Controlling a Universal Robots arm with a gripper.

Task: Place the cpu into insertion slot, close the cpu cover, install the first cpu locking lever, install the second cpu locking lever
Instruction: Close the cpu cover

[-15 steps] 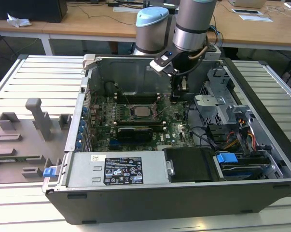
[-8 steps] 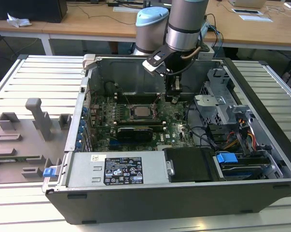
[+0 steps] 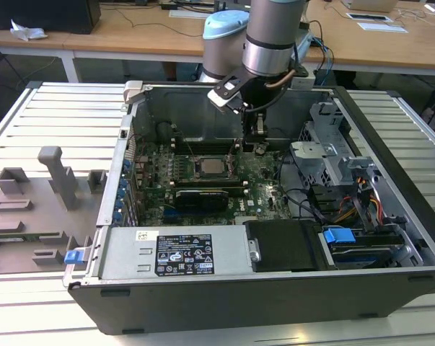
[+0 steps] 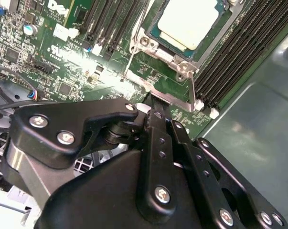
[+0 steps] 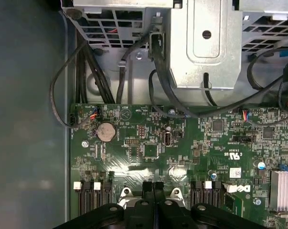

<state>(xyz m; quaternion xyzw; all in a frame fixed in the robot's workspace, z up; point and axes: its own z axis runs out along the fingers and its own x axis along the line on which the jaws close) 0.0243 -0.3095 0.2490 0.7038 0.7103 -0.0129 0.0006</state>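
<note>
The cpu, a square chip with a pale metal top, lies in the insertion slot on the green motherboard; in the exterior view the cpu sits mid-board. A thin silver frame edge, apparently the cpu cover, rises tilted from the slot's side nearest my fingertips. My gripper is shut, its black fingertips pressed together right at that edge. In the first wrist view the gripper sits between two silver tabs. In the exterior view the gripper hangs just to the right of the slot.
Long black memory slots flank the socket. A metal drive cage and black cables lie beside the board. A black graphics card and power supply sit nearer the case front. A grey fixture stands outside the case.
</note>
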